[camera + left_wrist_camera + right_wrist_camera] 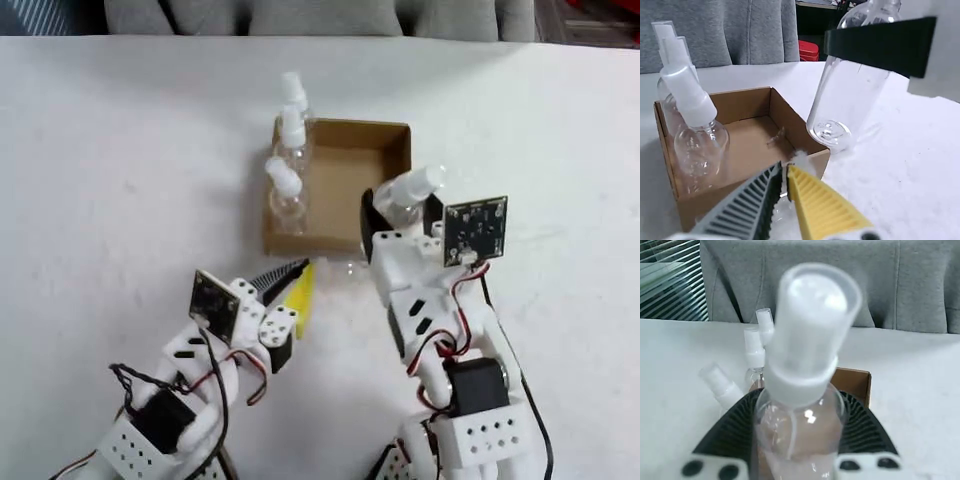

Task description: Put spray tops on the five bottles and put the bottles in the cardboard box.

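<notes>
Right pincer (pixel 800 430) is clamped round the body of a clear bottle (pixel 408 192), black jaws on either side, and a white spray top (pixel 807 325) already sits on its neck. Left pincer (pixel 785 172) hangs low over the table (pixel 120 150) just before the box's near wall, grey and yellow jaws together with nothing evident between them. The held bottle is tilted and raised beside the right wall of the cardboard box (pixel 345 175); whether it is over the rim I cannot tell. Along the box's left side stand three capped bottles (pixel 285 195). The step in hand looks like boxing the fourth bottle. The next move calls for shifting it inward over bare floor, lowering it upright, then opening.
</notes>
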Action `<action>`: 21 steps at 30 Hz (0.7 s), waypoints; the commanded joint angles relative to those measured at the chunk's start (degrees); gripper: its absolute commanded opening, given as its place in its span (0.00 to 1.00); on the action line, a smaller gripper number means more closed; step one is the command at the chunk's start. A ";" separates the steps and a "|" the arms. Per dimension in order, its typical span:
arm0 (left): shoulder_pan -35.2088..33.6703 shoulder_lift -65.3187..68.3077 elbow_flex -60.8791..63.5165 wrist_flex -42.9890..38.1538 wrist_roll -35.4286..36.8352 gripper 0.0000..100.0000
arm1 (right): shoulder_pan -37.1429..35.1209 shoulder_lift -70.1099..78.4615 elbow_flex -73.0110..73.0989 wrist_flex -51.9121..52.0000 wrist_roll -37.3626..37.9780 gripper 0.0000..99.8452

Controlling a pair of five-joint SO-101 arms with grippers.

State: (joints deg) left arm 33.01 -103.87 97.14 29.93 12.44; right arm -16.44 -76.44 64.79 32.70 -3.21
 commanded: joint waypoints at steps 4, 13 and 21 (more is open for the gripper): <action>-0.66 -0.40 -0.18 3.60 -0.70 0.02 | 0.57 6.55 -0.44 -7.96 0.70 0.02; -3.65 -0.48 -0.18 6.59 -0.79 0.02 | 3.12 25.89 -0.53 -29.14 0.70 0.02; -5.76 -0.40 -0.18 7.74 -0.97 0.03 | 3.65 45.67 -8.00 -41.19 0.70 0.02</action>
State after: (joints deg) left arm 27.91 -103.87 97.14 37.32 12.18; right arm -13.63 -35.91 63.21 -6.15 -3.21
